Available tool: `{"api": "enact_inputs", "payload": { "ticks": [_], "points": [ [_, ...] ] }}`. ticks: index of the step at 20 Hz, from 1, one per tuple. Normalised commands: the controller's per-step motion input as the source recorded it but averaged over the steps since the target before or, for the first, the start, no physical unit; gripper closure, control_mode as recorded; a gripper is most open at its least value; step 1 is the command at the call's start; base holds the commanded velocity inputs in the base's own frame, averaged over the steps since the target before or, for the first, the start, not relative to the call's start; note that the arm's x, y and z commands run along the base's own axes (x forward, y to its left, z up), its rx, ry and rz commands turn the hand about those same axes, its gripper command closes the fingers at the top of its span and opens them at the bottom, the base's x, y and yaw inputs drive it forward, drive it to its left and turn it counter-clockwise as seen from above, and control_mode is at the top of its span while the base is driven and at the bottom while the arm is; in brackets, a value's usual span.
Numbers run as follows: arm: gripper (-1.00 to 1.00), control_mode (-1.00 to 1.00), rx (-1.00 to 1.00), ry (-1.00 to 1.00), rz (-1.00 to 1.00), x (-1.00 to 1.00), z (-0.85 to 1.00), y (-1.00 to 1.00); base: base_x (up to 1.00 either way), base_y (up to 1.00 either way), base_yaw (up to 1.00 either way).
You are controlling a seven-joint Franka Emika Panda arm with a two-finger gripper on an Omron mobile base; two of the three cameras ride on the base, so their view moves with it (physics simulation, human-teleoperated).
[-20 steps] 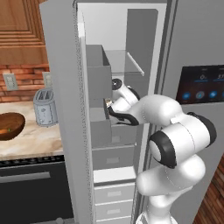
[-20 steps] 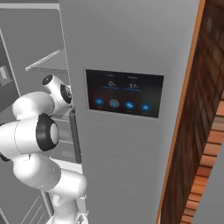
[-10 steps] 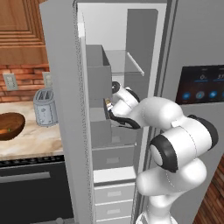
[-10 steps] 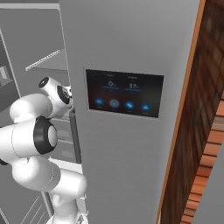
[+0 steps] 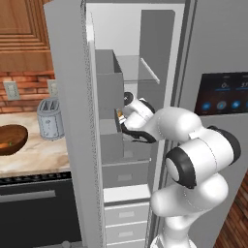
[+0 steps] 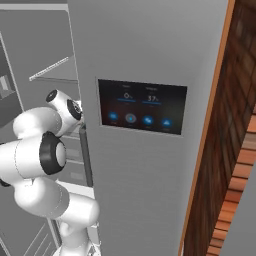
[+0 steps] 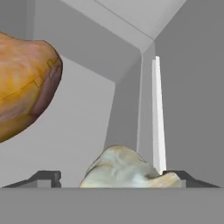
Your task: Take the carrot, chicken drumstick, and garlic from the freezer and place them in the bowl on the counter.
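Reaching into the freezer [image 5: 121, 97], the hand [image 7: 113, 177] brackets the garlic [image 7: 124, 170] with fingertips apart, not yet gripping; the chicken drumstick [image 7: 24, 85] lies beside.

Freezer [image 5: 131, 43] door stands open; white interior, clear shelf [image 5: 140, 68] near the top, grey bins [image 5: 109, 80] on the left side, drawers [image 5: 123, 213] at the bottom. Arm enters from 5 o'clock and reaches into the middle of the freezer; claw [image 5: 117, 116] sits at a grey bin just below the shelf, its jaws hidden by the bin wall and wrist. Worktop [image 5: 34, 155] at 9 o'clock carries a dark brown bowl [image 5: 10, 139] with a small orange item inside, and a grey toaster [image 5: 50, 118] beside it. Dark display panel [image 5: 223, 92] at 3 o'clock.
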Motion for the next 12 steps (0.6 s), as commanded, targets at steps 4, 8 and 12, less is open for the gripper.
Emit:
{"api": "enact_inputs", "payload": {
  "ticks": [4, 8, 12],
  "points": [
    [1.00, -1.00, 0.00, 0.00, 0.00, 0.10, -0.15, 0.00, 0.00, 0.00, 0.00],
    [1.00, -1.00, 0.00, 0.00, 0.00, 0.00, 0.00, 0.00, 0.00, 0.00, 0.00],
    [1.00, -1.00, 0.00, -0.08, 0.00, -0.56, 0.01, 0.00, 0.00, 0.00, 0.00]
  ]
}}
